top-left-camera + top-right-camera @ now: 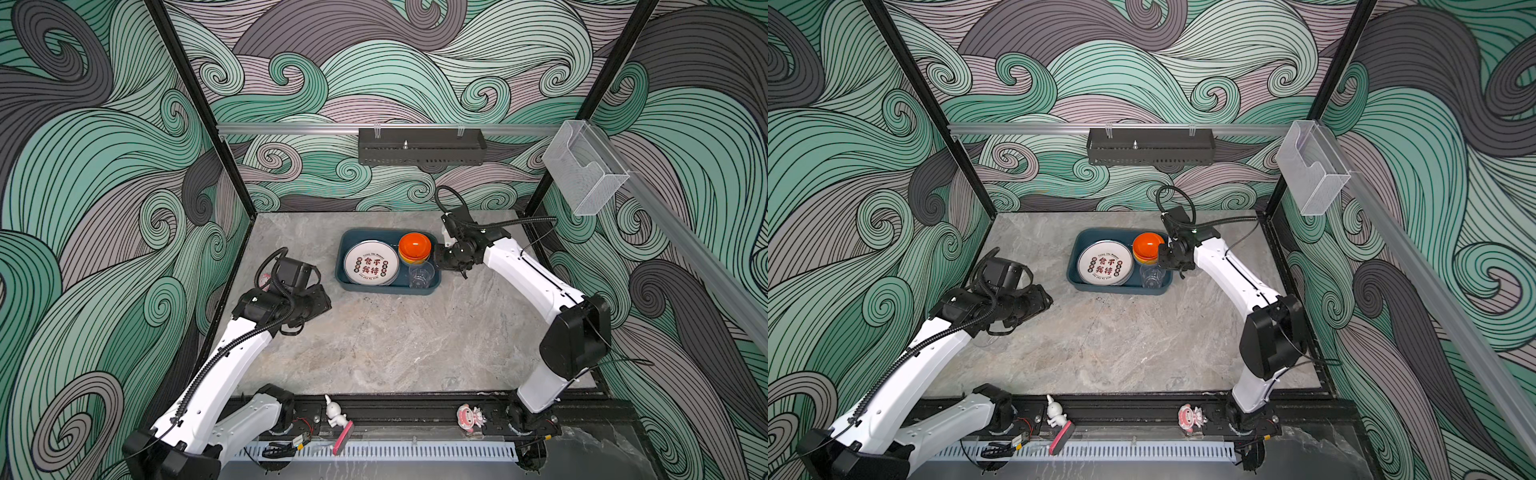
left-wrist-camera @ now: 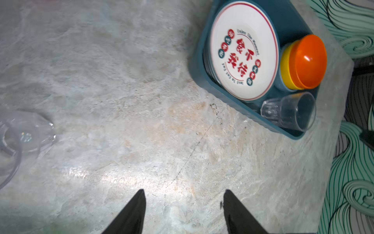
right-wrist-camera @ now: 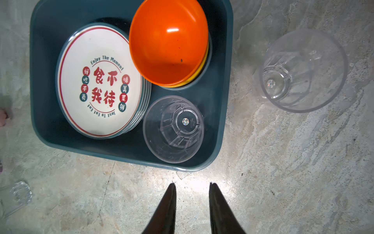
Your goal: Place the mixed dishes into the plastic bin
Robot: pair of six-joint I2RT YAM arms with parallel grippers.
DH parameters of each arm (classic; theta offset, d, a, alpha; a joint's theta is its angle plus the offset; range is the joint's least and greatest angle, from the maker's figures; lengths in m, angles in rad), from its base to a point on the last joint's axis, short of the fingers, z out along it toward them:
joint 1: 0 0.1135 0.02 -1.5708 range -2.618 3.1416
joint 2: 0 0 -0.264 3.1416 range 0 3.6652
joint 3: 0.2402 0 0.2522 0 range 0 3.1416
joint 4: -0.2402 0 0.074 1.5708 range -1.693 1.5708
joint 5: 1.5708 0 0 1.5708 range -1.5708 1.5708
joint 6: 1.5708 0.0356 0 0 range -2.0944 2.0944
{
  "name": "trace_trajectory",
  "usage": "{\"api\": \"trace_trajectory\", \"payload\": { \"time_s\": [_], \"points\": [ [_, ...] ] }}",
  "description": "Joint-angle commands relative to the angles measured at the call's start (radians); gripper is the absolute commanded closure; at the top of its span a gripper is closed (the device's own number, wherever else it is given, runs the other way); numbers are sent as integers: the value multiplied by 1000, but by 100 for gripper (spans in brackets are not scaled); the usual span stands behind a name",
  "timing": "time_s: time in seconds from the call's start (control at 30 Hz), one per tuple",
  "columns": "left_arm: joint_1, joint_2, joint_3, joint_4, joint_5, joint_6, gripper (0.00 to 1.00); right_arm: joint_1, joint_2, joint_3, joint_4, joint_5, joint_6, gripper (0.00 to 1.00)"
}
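Inside bin (image 3: 221,113): plate (image 3: 99,85) reads "Enjoy The Moment" | left gripper (image 2: 184,192), right gripper (image 3: 192,184) parted, empty

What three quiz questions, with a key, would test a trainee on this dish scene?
1. True or false: the orange round plastic bowl lies inside the dark teal rectangular plastic bin.
2. How many clear glass tumblers are inside the bin? A) none B) one C) three
3. What do the left gripper and the right gripper hold?
Key: 1 true; 2 B; 3 nothing, both are open.
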Motion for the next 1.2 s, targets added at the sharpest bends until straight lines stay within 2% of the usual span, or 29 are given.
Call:
{"api": "trace_trajectory", "payload": {
  "time_s": [0.0, 0.2, 0.4, 0.57, 0.8, 1.17],
  "points": [
    [93, -34, -29, -130, -69, -93, 34, 21, -55, -51, 37, -43, 17, 69],
    [206, -86, -53, -255, -182, -261, 28, 48, -106, -134, 73, -67, 26, 68],
    [280, -165, -95, -296, -210, -426, 23, 51, -106, -172, 83, -84, 24, 68],
    [329, -159, -122, -323, -228, -515, 21, 52, -115, -181, 86, -85, 19, 68],
    [405, -131, -165, -230, -221, -548, 23, 52, -133, -193, 86, -79, 8, 68],
    [459, -61, -242, -97, -235, -560, 30, 50, -131, -204, 87, -82, 8, 68]
  ]
}}
